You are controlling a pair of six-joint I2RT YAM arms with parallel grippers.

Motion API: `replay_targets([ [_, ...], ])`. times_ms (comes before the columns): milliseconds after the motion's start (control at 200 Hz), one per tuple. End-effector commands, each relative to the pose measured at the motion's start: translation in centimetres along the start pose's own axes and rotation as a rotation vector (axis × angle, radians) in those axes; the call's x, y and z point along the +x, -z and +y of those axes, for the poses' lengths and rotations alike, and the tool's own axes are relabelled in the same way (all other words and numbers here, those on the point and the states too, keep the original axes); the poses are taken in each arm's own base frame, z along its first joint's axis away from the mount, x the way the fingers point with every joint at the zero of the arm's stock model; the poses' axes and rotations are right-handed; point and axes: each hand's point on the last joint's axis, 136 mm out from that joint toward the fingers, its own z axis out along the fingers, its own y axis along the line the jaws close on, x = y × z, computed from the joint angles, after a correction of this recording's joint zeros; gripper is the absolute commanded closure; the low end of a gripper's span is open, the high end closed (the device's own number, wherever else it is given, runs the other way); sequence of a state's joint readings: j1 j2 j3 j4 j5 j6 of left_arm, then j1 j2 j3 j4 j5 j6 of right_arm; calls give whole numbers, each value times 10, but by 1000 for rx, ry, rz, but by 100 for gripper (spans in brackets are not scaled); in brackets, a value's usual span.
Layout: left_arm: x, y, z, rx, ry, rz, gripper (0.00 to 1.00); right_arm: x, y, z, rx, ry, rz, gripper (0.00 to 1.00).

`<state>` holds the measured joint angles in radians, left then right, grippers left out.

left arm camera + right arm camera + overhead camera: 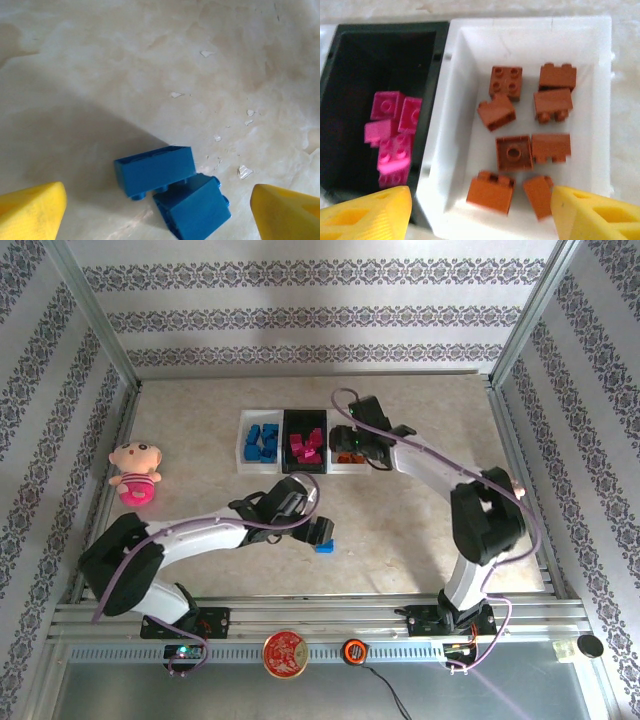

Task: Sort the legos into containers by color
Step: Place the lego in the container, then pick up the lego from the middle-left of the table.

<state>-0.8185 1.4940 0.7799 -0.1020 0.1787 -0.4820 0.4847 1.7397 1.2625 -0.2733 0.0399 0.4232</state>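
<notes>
Three joined containers stand at the back middle. The left white bin (243,445) holds blue legos (263,443), the black bin (303,417) holds magenta legos (392,135), and the right white bin (442,150) holds several orange legos (512,152). My right gripper (480,215) hovers open over the orange bin with nothing between its yellow fingertips (597,215). Two blue legos (155,170) lie touching on the table, one tipped against the other (195,207). My left gripper (160,215) is open just above them, one fingertip (30,212) on each side. From above, that gripper (320,532) sits over the blue lego (324,547).
A pink plush doll (135,465) with a pink-white roll (137,496) lies at the left edge. Metal frame posts and patterned walls enclose the table. A red round disc (283,653) and a small orange-black object (352,650) rest on the front rail.
</notes>
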Motion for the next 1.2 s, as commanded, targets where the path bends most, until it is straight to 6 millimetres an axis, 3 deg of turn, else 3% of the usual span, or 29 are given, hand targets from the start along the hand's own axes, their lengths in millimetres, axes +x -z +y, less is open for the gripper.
replay_targets([
  [0,7,-13,3,-45,-24,54,9,17,23,5,-34,5,-28,26],
  [290,20,-47,2,-110,-76,137,8,72,74,-4,-71,37,-56,25],
  [575,35,-55,9,-123,-41,146,33,105,97,-8,-84,45,-67,25],
  [770,27,-47,14,-136,-13,82,45,132,97,1,-103,89,-21,25],
  [909,18,-41,9,-96,19,35,47,159,95,7,-108,126,26,25],
  [1014,12,-36,7,-72,38,2,57,174,93,9,-112,126,50,25],
  [1124,2,-23,20,-77,100,-47,59,183,94,11,-122,128,58,25],
  [1194,-12,-5,34,-67,160,-115,62,189,94,13,-132,124,64,25],
])
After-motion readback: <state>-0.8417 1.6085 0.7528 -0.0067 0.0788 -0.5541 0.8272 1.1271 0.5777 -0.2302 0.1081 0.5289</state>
